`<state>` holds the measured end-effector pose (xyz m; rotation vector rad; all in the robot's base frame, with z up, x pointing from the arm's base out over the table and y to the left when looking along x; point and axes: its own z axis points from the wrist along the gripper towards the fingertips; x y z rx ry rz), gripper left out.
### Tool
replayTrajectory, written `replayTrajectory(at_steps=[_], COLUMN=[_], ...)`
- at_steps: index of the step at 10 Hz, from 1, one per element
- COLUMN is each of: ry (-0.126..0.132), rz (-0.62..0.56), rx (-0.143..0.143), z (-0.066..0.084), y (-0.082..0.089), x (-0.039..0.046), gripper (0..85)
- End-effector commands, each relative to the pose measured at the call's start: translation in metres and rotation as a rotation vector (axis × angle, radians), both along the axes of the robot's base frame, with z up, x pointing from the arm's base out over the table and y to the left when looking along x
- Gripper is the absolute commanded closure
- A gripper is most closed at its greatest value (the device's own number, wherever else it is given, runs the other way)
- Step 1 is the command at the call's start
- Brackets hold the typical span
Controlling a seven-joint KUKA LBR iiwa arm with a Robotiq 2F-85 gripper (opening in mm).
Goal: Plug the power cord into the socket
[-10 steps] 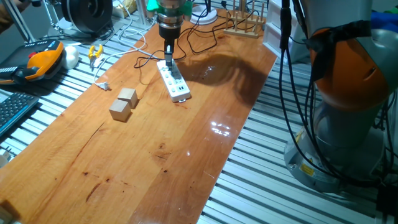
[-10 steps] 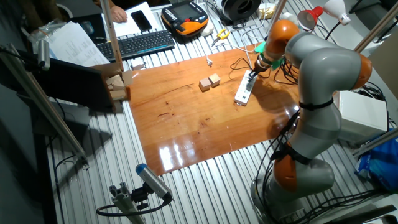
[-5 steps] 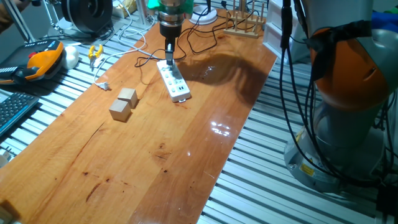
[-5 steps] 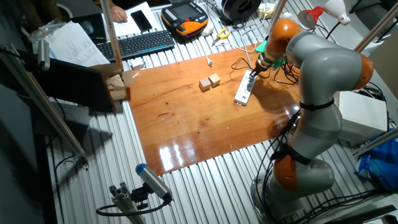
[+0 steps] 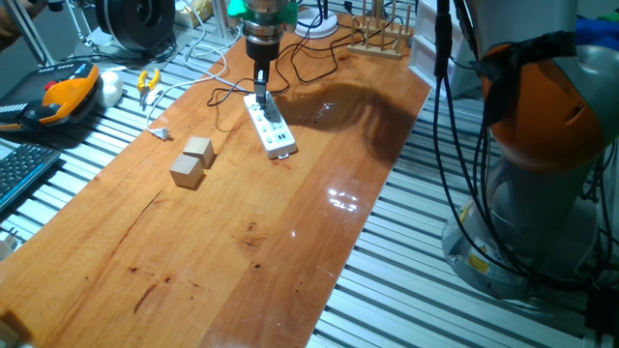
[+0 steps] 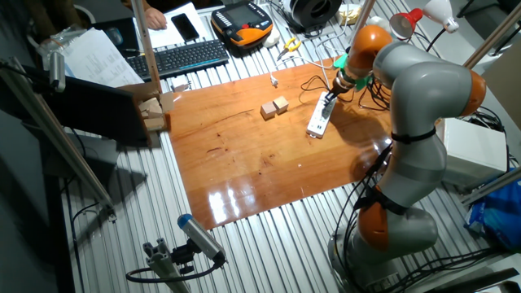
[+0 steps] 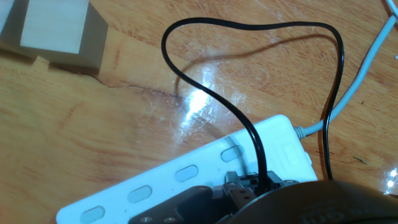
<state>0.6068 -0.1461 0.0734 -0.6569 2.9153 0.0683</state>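
Note:
The white power strip (image 5: 270, 127) lies on the wooden table, also in the other fixed view (image 6: 318, 120) and the hand view (image 7: 186, 177). My gripper (image 5: 261, 89) stands straight down over its far end, shut on the small black plug (image 7: 245, 182) of the power cord. The plug sits at the end outlet, touching the strip; how deep it sits is hidden by my fingers. The thin black cord (image 7: 205, 93) loops away from the plug over the table (image 5: 228, 94). My gripper also shows in the other fixed view (image 6: 329, 97) and the hand view (image 7: 239, 194).
Two tan wooden cubes (image 5: 192, 160) lie left of the strip, both partly showing in the hand view (image 7: 55, 32). A pale cable (image 7: 357, 84) leaves the strip's end. A wooden rack (image 5: 382, 39) and more cables lie at the table's far end.

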Motion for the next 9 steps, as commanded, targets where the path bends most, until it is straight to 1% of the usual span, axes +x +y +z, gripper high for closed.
replayTrajectory(at_steps=[1, 7, 9], ry=[-0.001, -0.001, 0.0], rz=[0.0, 0.0, 0.0], rx=[0.0, 0.002, 0.002], z=[-0.0007, -0.0022, -0.0037], y=[0.0009, 0.0007, 0.0029], x=[-0.0002, -0.0004, -0.0013], gripper=[85.0, 85.0, 85.0])
